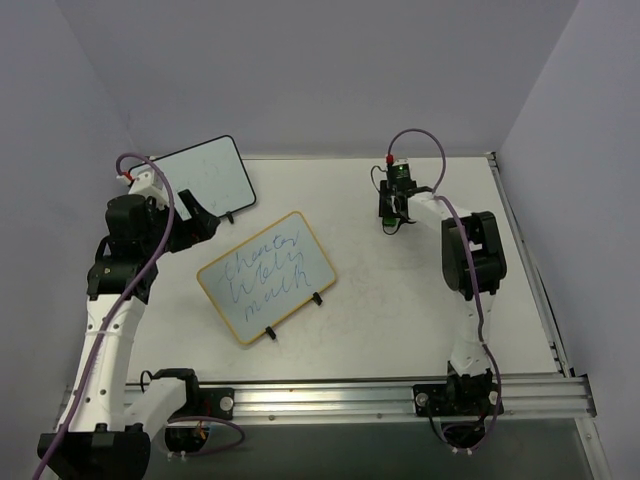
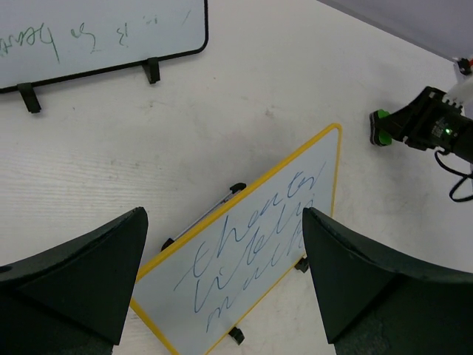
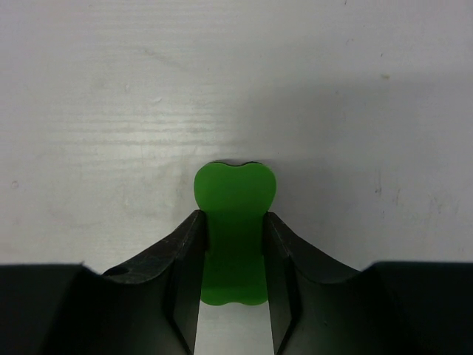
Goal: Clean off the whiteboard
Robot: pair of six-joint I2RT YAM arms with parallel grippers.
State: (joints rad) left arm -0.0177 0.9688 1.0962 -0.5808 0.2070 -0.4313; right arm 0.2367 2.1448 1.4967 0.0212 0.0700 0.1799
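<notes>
The yellow-framed whiteboard (image 1: pixel 265 275) lies left of the table's middle, with blue handwriting on it and two black clip feet on its near edge. It also shows in the left wrist view (image 2: pixel 251 251). My left gripper (image 1: pixel 197 220) is open and empty, hovering above and to the left of the board; its jaws (image 2: pixel 223 212) stand wide apart. My right gripper (image 1: pixel 392 220) is shut on a green eraser (image 3: pixel 234 237), well to the right of the board, with the eraser close over the bare table. The eraser's tip also shows in the left wrist view (image 2: pixel 380 127).
A black-framed whiteboard (image 1: pixel 205 175) with faint green writing lies at the back left, behind my left gripper; it also shows in the left wrist view (image 2: pixel 96 29). A metal rail (image 1: pixel 400 395) runs along the near edge. Grey walls enclose the table.
</notes>
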